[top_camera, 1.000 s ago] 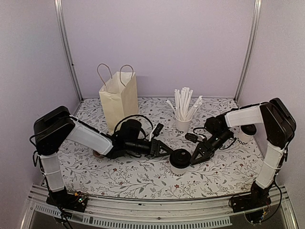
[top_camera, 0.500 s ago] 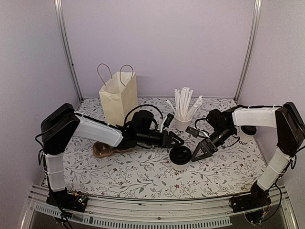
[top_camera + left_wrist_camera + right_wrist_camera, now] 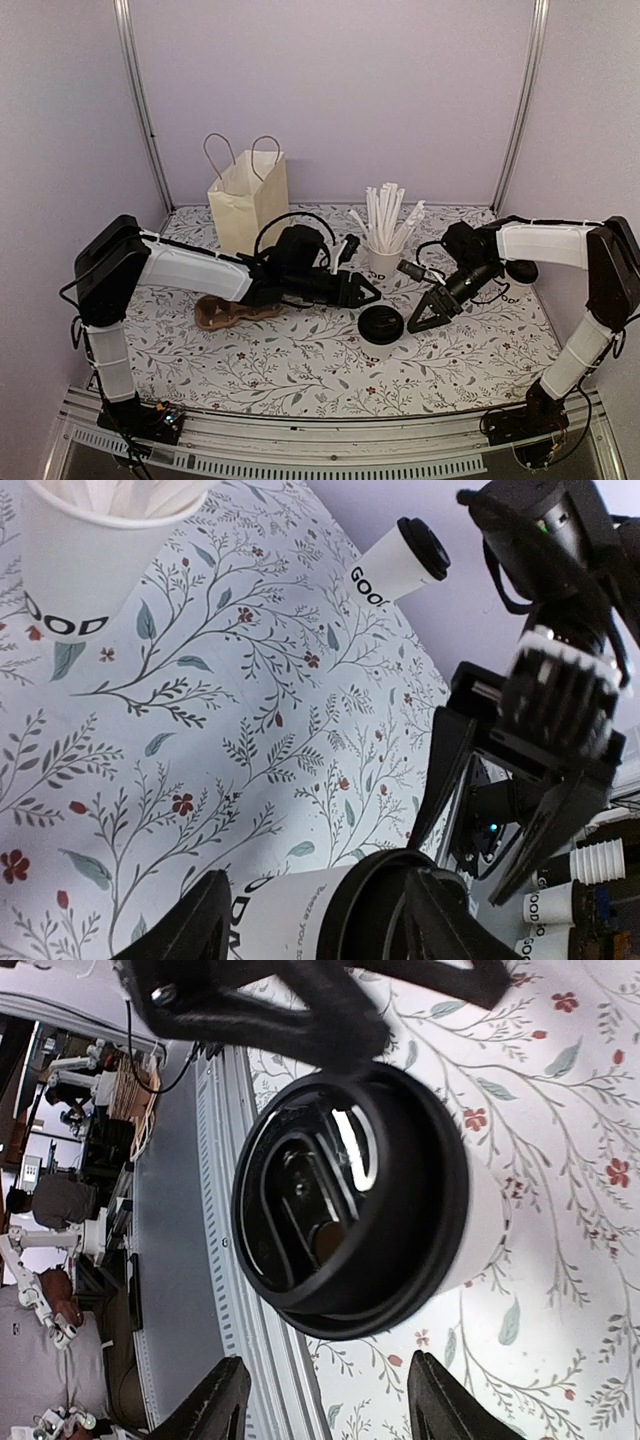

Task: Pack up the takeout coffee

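The takeout coffee [image 3: 381,325], a white cup with dark lettering and a black lid, stands upright on the floral table mat. My left gripper [image 3: 366,292] is open just behind and left of it. In the left wrist view the cup [image 3: 290,915] shows between the spread fingers [image 3: 195,925], and I cannot tell if they touch it. My right gripper [image 3: 424,316] is open just right of the cup. In the right wrist view the lid [image 3: 350,1190] fills the middle, ahead of the open gripper [image 3: 325,1405], not between its fingertips.
A beige paper bag [image 3: 250,205] with handles stands open at the back left. A white cup of straws [image 3: 383,262] stands behind the coffee. A second lidded cup [image 3: 520,272] stands at the far right. A brown object [image 3: 225,312] lies under my left arm.
My left gripper moved right and toward the back, uncovering the brown object. My right gripper drew back a little to the right. The coffee cup stayed nearly in place.
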`<state>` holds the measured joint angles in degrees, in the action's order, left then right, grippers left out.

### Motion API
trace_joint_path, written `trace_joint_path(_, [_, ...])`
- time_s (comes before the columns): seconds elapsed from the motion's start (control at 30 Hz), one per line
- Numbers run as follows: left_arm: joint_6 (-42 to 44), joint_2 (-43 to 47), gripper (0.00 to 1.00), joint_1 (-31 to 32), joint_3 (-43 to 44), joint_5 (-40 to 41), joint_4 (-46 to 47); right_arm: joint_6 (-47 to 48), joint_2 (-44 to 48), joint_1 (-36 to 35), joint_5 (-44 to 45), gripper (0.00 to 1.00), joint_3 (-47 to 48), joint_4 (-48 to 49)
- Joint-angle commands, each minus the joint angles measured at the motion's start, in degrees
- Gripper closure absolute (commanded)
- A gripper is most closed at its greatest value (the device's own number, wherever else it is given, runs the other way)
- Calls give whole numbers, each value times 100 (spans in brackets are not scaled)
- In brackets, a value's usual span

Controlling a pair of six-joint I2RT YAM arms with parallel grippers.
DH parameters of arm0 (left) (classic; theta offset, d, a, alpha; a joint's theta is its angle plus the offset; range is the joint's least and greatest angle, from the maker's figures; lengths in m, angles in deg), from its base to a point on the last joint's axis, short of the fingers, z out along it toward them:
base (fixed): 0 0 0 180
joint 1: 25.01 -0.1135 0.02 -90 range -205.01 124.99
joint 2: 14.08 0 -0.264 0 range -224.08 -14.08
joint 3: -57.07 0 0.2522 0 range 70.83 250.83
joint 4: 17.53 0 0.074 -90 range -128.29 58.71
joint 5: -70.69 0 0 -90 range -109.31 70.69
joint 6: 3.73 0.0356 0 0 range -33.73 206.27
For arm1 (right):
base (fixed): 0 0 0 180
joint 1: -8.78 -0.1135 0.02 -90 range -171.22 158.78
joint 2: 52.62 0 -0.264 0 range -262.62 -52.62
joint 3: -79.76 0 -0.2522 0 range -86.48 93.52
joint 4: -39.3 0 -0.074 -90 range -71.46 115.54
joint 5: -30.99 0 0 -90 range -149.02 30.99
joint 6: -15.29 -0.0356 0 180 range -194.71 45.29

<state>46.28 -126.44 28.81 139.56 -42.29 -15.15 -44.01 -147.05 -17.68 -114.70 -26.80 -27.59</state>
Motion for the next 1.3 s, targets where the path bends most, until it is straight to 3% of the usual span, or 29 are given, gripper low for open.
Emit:
trace_joint_path(0.0, [180,675,38,157,-314,361,-417,162,161,534,-52,43,191,-120])
trace_joint_path(0.23, [38,613,36,337,-341,383,-337,-349,521,799,-146,44,-43,496])
trace_joint_path(1.03, [-2,-233,54,471,-431,19,-595,-225,-765,343,-774,43,142,249])
trace_joint_path(1.27, [-6,-262,56,463,-482,-6,-595,-573,-832,271,-117,44,-67,614])
